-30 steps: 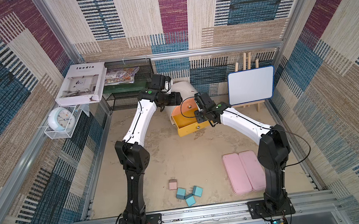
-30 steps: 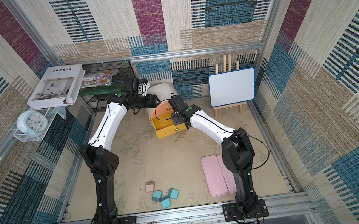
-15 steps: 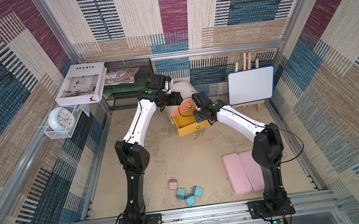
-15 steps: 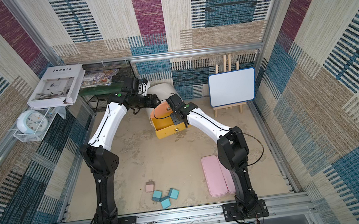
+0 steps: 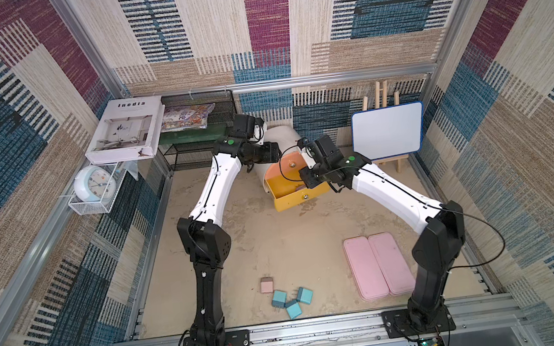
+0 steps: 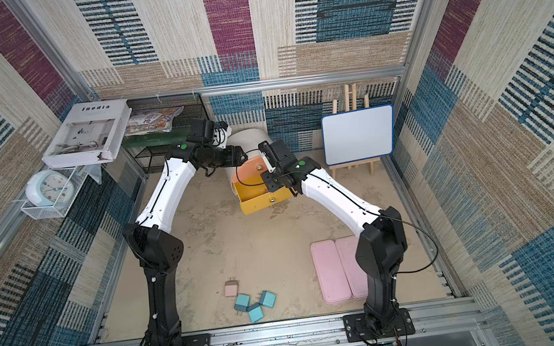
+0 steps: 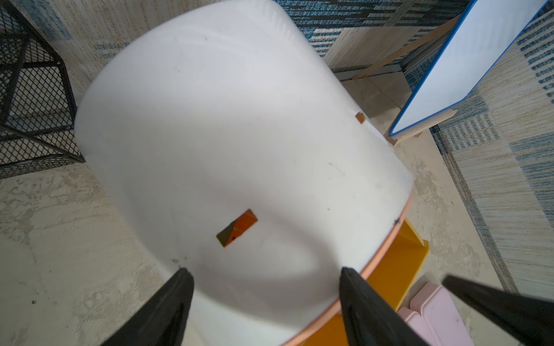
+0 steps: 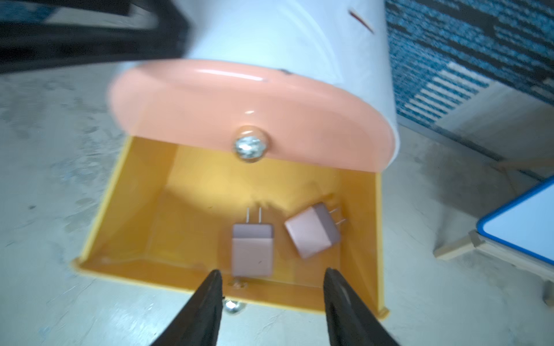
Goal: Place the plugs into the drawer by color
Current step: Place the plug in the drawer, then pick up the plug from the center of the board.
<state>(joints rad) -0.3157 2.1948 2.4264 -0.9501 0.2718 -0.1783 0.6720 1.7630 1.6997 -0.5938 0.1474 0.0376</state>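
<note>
The right gripper point(image 8: 272, 271) hangs over the front lip of the pulled-out yellow drawer point(image 8: 126, 203), jaws spread with nothing between them. Two pink plugs lie inside the drawer. The nearer plug point(image 8: 252, 251) lies flat, its long axis running front to back and its prongs pointing toward the cabinet point(image 8: 269, 36). The second plug point(image 8: 311, 236) is just beside it, not touching, and is turned at an angle so its prongs aim at the drawer's back corner by the side wall. Above the open drawer, the peach drawer front point(image 8: 209, 99) is shut.

The left gripper point(image 7: 263, 269) is at the cabinet's white shell, jaws spread wide with the curved wall between the fingertips. Whether they press on it I cannot tell.

Near the front rail, well apart from the cabinet, a third pink plug point(image 5: 266, 285) lies with its prongs toward the back wall. Three blue plugs point(image 5: 293, 309) cluster just beside it. Two pink cases point(image 5: 378, 264) lie side by side near the right arm.
</note>
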